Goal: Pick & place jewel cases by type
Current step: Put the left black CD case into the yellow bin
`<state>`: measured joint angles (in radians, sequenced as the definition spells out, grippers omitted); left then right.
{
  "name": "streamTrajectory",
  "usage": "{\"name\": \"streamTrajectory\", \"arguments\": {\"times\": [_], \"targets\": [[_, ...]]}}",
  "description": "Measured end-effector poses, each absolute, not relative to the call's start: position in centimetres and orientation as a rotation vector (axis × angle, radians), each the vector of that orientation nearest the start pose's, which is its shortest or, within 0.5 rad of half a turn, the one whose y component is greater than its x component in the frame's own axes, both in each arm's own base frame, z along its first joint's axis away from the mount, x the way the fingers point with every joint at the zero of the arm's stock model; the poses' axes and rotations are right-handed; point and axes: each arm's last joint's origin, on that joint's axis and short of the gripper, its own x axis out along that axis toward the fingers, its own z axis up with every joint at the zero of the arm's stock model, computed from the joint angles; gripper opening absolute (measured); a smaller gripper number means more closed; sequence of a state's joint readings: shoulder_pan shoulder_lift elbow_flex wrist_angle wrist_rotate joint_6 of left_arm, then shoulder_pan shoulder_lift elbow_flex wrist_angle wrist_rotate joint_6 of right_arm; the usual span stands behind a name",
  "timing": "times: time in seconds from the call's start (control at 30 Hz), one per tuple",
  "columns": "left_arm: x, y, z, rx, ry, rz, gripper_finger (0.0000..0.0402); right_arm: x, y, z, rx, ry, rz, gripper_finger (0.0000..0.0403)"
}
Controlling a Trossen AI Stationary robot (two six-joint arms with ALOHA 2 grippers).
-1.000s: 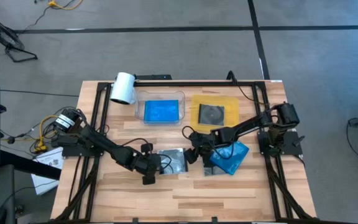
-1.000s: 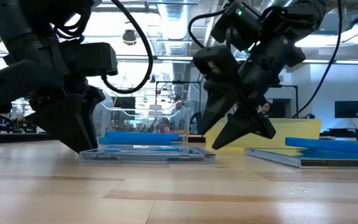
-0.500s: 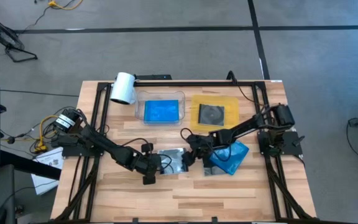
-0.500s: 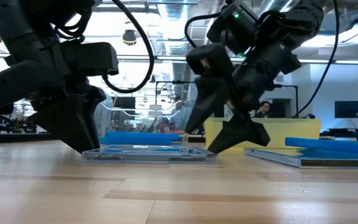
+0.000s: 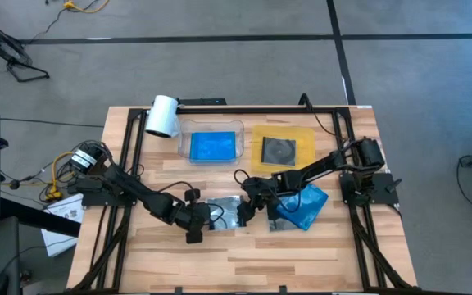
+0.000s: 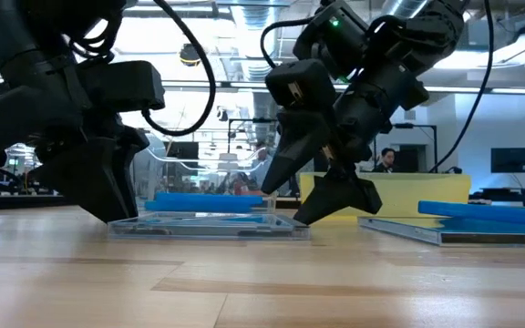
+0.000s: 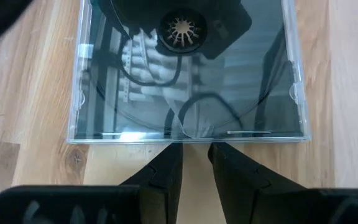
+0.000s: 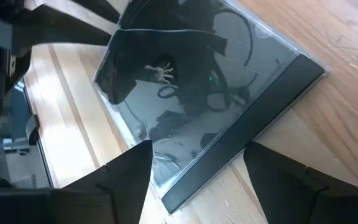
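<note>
Both pincers work at the same grey-clear case (image 5: pixel 226 211), which lies flat on the wooden desk (image 5: pixel 244 250) near its middle. Left pincer (image 7: pixel 194 160) stands at the case's left edge, its two dark fingers (image 7: pixel 166 171) drawn close with only a narrow gap between them; their tips sit just at the case's rim, and the views do not show whether they pinch it. Right pincer (image 8: pixel 194 171) comes in from the opposite side, its fingers (image 8: pixel 129 168) spread wide, one on either side of the case's dark spine edge, tips down near the desk.

Seen level with the desk, the case (image 6: pixel 208 226) rests flat between the two pincers, left (image 6: pixel 108 196) and right (image 6: pixel 313 187).

To the right, a blue case (image 5: pixel 303 205) lies tilted on top of another case (image 5: pixel 275 224) whose edge shows beneath it. At the back of the desk, a clear tray (image 5: pixel 211 143) holds a blue case (image 5: pixel 213 147), and just beside it a yellow tray (image 5: pixel 306 146) holds a grey-clear case with a dark disc (image 5: pixel 278 151). A white roll (image 5: pixel 162 116) lies at the back left corner.
</note>
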<state>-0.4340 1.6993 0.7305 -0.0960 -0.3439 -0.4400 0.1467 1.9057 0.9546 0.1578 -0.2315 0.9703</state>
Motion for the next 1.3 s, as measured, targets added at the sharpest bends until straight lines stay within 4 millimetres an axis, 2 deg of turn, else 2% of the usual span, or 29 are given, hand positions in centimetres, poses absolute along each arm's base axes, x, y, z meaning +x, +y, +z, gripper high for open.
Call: {"name": "streamTrajectory", "arguments": {"times": [0.17,0.57,1.0,1.17,1.3], "targets": [[25.9,-10.5,10.5,-0.063,0.929,0.13,0.0084,35.8,6.1,13.1,0.917,0.881,-0.042,0.0249],[25.9,-10.4,10.5,-0.075,0.938,0.124,0.0084,35.7,6.2,13.6,0.899,0.887,0.003,0.0249],[25.8,-10.3,10.4,-0.078,0.947,0.123,0.0084,35.3,7.0,15.9,0.864,0.844,0.093,0.0249],[25.8,-10.3,10.4,-0.085,0.946,0.126,0.0084,36.2,7.9,18.0,0.843,0.691,0.211,0.0248],[25.8,-10.3,10.4,-0.09,0.943,0.126,0.0084,36.5,7.7,18.4,0.834,0.627,0.217,0.0248]]}}
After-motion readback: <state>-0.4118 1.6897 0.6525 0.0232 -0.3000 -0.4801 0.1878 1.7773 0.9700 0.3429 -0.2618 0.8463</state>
